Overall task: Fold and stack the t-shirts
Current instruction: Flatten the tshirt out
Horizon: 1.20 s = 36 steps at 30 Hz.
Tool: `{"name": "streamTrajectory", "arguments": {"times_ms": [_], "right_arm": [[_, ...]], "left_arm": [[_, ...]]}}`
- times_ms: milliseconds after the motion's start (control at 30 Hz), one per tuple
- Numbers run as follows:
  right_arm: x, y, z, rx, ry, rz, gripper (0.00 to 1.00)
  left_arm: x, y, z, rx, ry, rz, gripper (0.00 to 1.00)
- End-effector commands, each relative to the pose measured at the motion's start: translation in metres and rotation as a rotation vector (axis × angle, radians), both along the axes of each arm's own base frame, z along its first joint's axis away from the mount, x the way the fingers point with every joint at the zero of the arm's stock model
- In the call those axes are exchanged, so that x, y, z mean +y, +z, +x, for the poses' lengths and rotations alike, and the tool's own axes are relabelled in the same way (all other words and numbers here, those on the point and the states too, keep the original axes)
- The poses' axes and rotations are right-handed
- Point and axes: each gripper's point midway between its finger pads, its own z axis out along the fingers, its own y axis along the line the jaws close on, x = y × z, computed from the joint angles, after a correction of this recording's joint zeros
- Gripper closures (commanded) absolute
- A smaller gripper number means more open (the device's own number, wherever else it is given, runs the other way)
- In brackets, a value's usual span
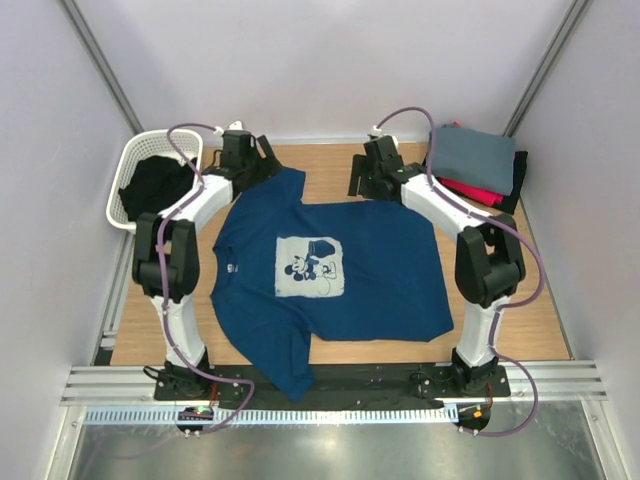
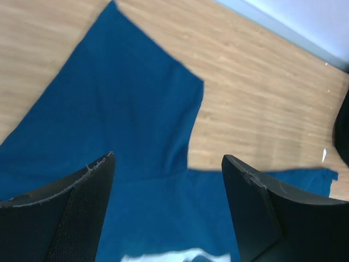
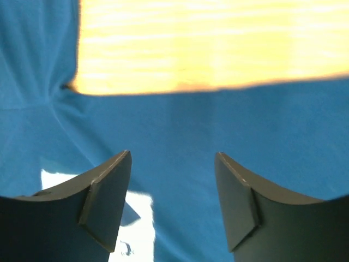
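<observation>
A navy blue t-shirt [image 1: 380, 270] lies spread flat on the wooden table, its pale Mickey Mouse print [image 1: 310, 266] facing up. My left gripper [image 1: 262, 165] hovers open over the far left sleeve [image 2: 120, 109], with nothing between its fingers [image 2: 92, 185]. Over the shirt's far edge to the right of that sleeve, my right gripper [image 1: 362, 180] is open too, and blue cloth [image 3: 218, 131], bare wood and part of the print show below it. At the back right sits a stack of folded t-shirts: grey [image 1: 472, 152] on top, red [image 1: 478, 192] under it, black [image 1: 518, 170] at the bottom.
A white laundry basket [image 1: 128, 165] stands at the back left with dark cloth [image 1: 158, 185] inside. Bare wood [image 1: 330, 165] shows between the two grippers at the back. White walls close the table in on three sides.
</observation>
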Motion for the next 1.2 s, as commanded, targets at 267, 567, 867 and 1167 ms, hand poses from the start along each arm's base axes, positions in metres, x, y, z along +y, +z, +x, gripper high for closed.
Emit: {"name": "streamTrajectory", "arguments": {"times_ms": [267, 567, 867, 1167], "right_arm": [[0.009, -0.049, 0.054, -0.016, -0.044, -0.049, 0.5], [-0.022, -0.093, 0.053, 0.068, -0.117, -0.084, 0.65], [-0.068, -0.123, 0.05, 0.13, -0.209, -0.13, 0.65], [-0.086, -0.123, 0.047, 0.156, -0.271, -0.068, 0.64]], "left_arm": [[0.016, -0.064, -0.059, 0.202, -0.044, 0.069, 0.35], [0.032, -0.117, -0.098, 0.37, 0.0, 0.128, 0.48], [0.059, -0.117, -0.118, 0.378, 0.051, 0.211, 0.48], [0.063, -0.109, -0.112, 0.366, 0.031, 0.181, 0.5]]}}
